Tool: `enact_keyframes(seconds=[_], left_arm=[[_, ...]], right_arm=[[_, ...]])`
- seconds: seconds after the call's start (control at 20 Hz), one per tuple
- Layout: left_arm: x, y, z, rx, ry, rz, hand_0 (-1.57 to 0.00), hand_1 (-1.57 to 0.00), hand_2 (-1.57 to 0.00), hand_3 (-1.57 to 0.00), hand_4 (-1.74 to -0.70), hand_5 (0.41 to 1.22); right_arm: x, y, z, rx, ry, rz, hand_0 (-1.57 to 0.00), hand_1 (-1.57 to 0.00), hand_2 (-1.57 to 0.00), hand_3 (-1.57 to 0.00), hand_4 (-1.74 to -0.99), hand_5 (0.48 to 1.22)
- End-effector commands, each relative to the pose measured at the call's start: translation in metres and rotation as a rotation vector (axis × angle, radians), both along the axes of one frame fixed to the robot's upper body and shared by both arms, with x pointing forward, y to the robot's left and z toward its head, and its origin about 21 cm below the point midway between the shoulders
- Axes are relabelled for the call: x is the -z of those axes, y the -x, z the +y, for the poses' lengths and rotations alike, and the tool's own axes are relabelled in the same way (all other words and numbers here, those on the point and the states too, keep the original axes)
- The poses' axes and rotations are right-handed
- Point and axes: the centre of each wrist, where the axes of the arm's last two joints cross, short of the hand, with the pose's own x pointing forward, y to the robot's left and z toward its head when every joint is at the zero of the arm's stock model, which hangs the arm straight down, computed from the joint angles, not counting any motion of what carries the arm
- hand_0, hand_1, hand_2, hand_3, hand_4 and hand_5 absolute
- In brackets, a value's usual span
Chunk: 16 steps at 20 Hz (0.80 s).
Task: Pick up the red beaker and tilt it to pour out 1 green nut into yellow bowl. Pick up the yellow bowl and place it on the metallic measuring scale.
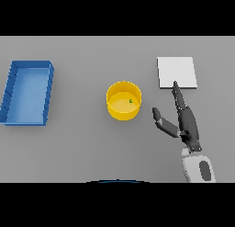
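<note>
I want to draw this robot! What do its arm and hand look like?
Only one arm shows: a chunky white forearm with a dark grey oval patch, ending in the dark grey right hand with long slim fingers and a thumb. No cables or markings are visible.

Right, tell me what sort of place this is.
Probably a lab-style test bench. A plain grey table carries a yellow bowl with a small green nut in it, a flat metallic measuring scale and a blue tray. The right hand rests open beside the bowl.
</note>
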Motion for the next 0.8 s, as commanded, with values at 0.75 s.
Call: enact_keyframes(seconds=[0.75], left_arm=[[0.159, 0.058, 0.085, -0.468, 0.616, 0.080, -1.57, -1.57, -1.57, -1.38, -1.74, 1.221]], right_arm=[[0.005, 0.000, -0.006, -0.026, 0.042, 0.001, 0.00, 0.00, 0.00, 0.00, -1.205, 0.704]])
